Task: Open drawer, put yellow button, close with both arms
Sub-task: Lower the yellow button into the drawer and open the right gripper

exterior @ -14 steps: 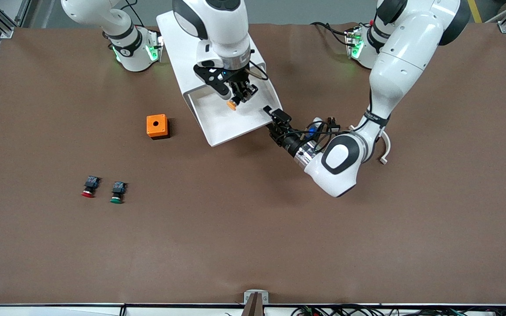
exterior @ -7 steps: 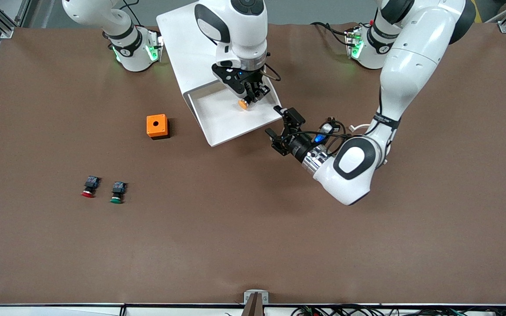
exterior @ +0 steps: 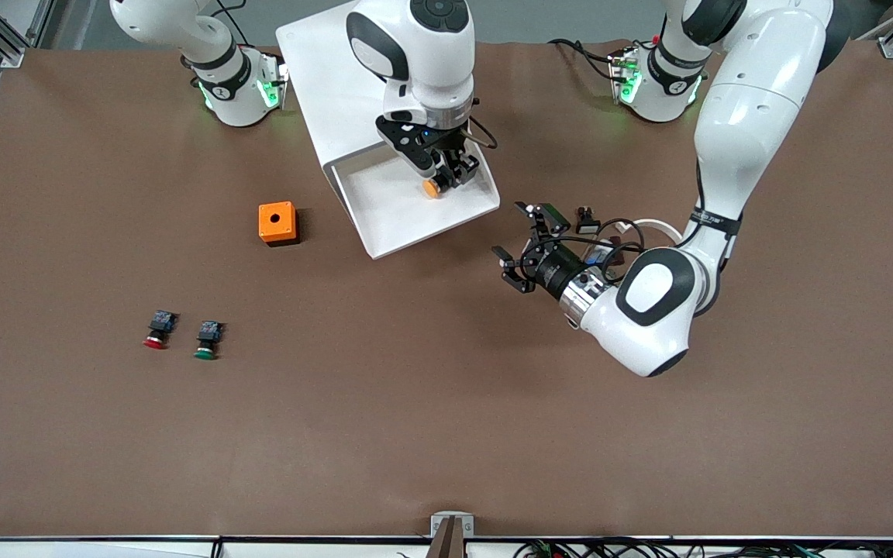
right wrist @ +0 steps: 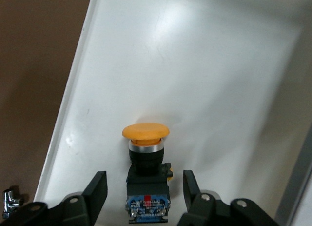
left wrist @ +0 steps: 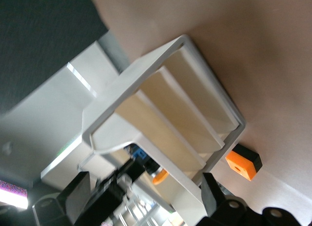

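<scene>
The top drawer (exterior: 404, 221) stands pulled out of the white cabinet (exterior: 322, 70), its white tray showing. The yellow button (exterior: 432, 188) lies on its side on the tray floor (right wrist: 219, 65). In the right wrist view the button (right wrist: 145, 153) sits between the fingers (right wrist: 97, 187) with a gap on each side. My right gripper (exterior: 448, 178) is open and low in the tray around the button. My left gripper (exterior: 510, 229) is open and empty over the table, just off the drawer's corner at the left arm's end. The left wrist view shows the cabinet frame (left wrist: 112, 89) and the button (left wrist: 160, 175).
An orange box (exterior: 276, 223) with a round hole stands beside the drawer toward the right arm's end; it also shows in the left wrist view (left wrist: 243, 161). A red-capped button (exterior: 156, 329) and a green-capped button (exterior: 206, 341) lie nearer the front camera.
My right gripper carried the yellow button across the tray toward the left arm's end and lower. My left gripper drew off the drawer's corner, out over the table.
</scene>
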Available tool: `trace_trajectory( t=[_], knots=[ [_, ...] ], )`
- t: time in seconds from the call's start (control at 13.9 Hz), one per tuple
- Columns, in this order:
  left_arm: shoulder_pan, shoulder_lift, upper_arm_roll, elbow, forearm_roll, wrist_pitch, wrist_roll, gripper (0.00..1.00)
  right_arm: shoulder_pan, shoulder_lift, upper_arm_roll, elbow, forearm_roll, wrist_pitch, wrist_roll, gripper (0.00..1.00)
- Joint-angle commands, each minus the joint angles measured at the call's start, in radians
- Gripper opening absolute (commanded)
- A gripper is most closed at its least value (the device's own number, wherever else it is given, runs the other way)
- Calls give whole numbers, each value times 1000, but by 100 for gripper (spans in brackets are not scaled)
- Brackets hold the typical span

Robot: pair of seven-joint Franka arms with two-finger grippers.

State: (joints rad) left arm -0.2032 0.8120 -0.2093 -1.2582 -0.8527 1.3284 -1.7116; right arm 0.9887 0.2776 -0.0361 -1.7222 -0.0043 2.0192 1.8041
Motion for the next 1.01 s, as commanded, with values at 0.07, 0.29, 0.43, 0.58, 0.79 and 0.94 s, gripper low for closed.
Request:
trace_trajectory(
  t=[0.07,0.29,0.43,0.58,0.79,0.94],
  knots=[
    [-15,-13,11,54,101,29,185,100,-36,11,1,68,-13,-25,-89,100],
    [-27,-54,7,56,194,127,318,100,-114,11,1,148,0,-138,-292,100],
    [-50,-79,2,54,275,207,372,100,-174,11,1,187,-2,-203,-438,100],
    [-86,-94,1,51,377,282,398,100,-223,3,1,188,-2,-212,-546,100],
    [-148,-111,-2,46,510,362,431,100,-292,-5,-1,205,-2,-264,-685,100],
    [-179,-113,-2,42,576,415,431,100,-353,-3,-2,216,-6,-290,-802,100]
  ],
)
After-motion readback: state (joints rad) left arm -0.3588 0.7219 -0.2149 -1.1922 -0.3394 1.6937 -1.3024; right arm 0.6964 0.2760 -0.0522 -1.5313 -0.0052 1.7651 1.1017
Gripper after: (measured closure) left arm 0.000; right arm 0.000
